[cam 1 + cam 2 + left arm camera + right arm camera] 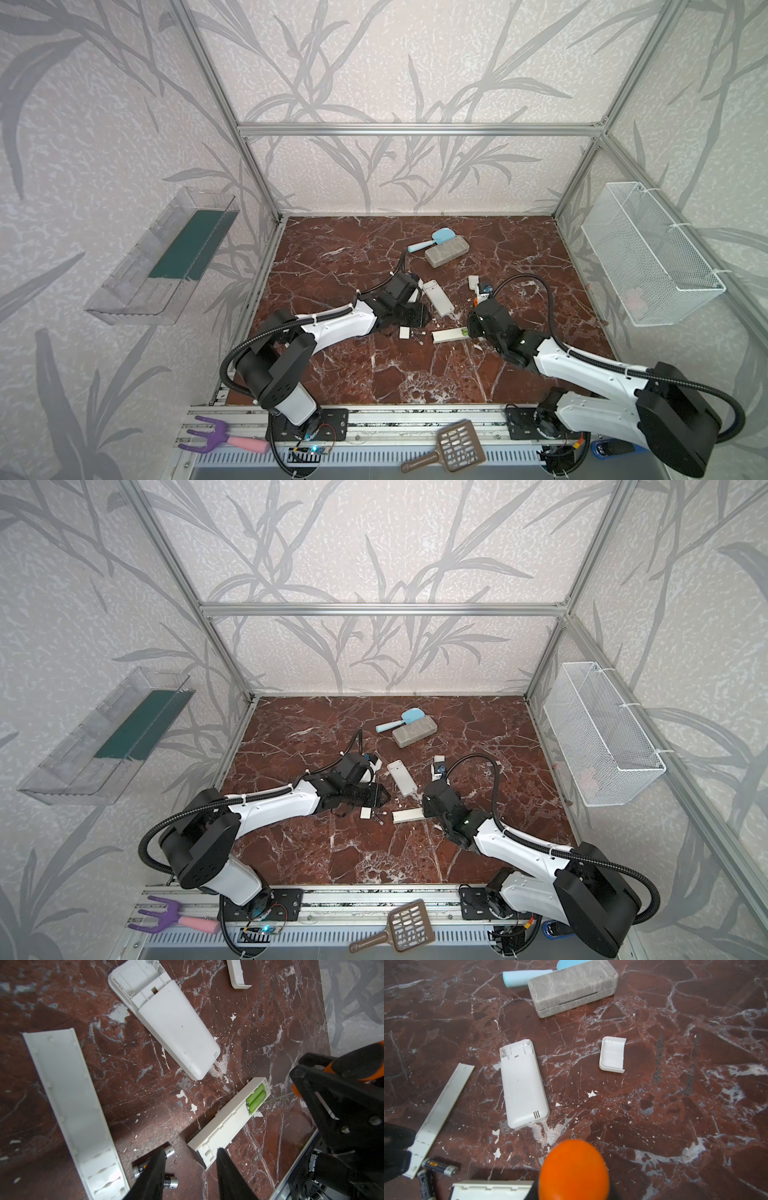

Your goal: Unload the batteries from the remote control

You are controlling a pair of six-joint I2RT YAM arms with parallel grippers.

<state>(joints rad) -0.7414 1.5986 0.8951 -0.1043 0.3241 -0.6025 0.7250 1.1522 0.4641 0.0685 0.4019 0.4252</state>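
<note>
Two lime green batteries (255, 1099) sit in the open compartment at one end of a narrow white remote control (224, 1126), also seen in a top view (451, 335). My right gripper (332, 1095) is shut on an orange-handled screwdriver (574, 1169), whose thin shaft (276, 1098) reaches the green batteries. My left gripper (191, 1167) is open, its fingers standing either side of the remote's other end. Two dark batteries (169, 1151) lie loose on the table by one left finger. A wider white remote (166, 1022) lies nearby with its compartment empty.
A long white cover (68, 1105) lies beside the left arm, and a small battery cover (612, 1054) farther back. A grey case (446, 251) and a blue brush (432, 241) lie at the back. A wire basket (652, 257) hangs on the right wall, a clear shelf (166, 257) on the left.
</note>
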